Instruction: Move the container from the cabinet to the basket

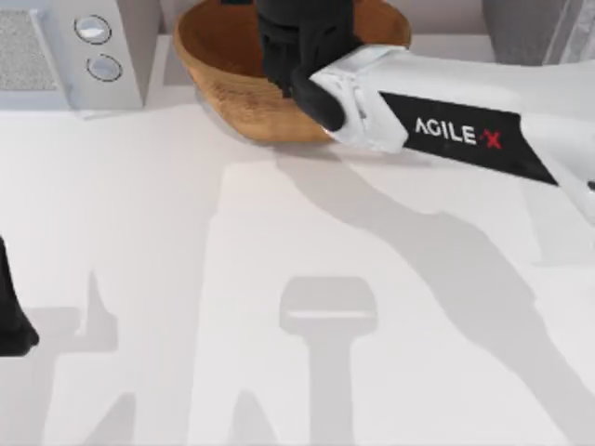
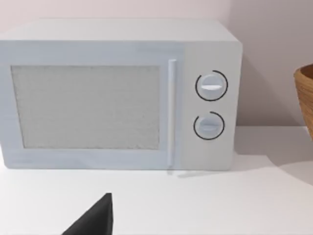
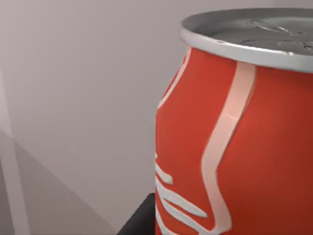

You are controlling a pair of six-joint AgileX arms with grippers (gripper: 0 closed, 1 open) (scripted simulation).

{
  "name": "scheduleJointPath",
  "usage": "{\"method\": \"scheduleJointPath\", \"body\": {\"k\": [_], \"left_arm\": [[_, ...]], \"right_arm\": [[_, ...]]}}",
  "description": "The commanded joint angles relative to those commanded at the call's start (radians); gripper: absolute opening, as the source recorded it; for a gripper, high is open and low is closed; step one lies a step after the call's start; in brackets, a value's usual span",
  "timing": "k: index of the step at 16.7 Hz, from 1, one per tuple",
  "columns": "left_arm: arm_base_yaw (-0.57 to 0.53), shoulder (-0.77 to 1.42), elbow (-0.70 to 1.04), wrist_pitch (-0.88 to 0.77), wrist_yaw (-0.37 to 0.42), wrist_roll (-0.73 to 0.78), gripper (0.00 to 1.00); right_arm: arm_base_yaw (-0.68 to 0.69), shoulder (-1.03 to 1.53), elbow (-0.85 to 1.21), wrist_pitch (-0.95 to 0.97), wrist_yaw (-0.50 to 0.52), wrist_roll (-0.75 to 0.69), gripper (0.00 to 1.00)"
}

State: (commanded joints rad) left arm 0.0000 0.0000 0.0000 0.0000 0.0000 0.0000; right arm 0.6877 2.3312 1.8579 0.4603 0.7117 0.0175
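While the left arm (image 1: 11,321) is kept parked at the left edge of the table, nothing is being handled by it, and whether its gripper is open or closed cannot be told. Further right, at the back left, a white microwave (image 2: 117,93) with two round dials is seen standing on the table (image 1: 186,242). Just beside it, the woven basket (image 1: 228,79) is set near the back middle. Over the basket's bowl the right gripper (image 1: 302,42) is held, reached in from the right. From the right wrist view, the red can (image 3: 244,147) is seen close up and upright, and it is judged to be clamped in that gripper, though the fingers themselves are hidden. At the far back right a dark grey cabinet (image 1: 525,28) is partly seen. If the can is released from too high, it could bounce off the ribbed wall and tip, or roll out over the rim. A release off-centre would make that likelier.
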Motion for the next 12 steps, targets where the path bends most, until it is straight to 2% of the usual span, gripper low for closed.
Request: {"method": "scheduleJointPath", "body": {"k": [5,12], "left_arm": [[0.000,0.000,0.000,0.000,0.000,0.000,1.00],[0.000,0.000,0.000,0.000,0.000,0.000,1.00]], "right_arm": [[-0.005,0.008,-0.006,-0.003,-0.004,0.002,0.00],[-0.027,0.089,0.117,-0.026,-0.026,-0.002,0.00]]}}
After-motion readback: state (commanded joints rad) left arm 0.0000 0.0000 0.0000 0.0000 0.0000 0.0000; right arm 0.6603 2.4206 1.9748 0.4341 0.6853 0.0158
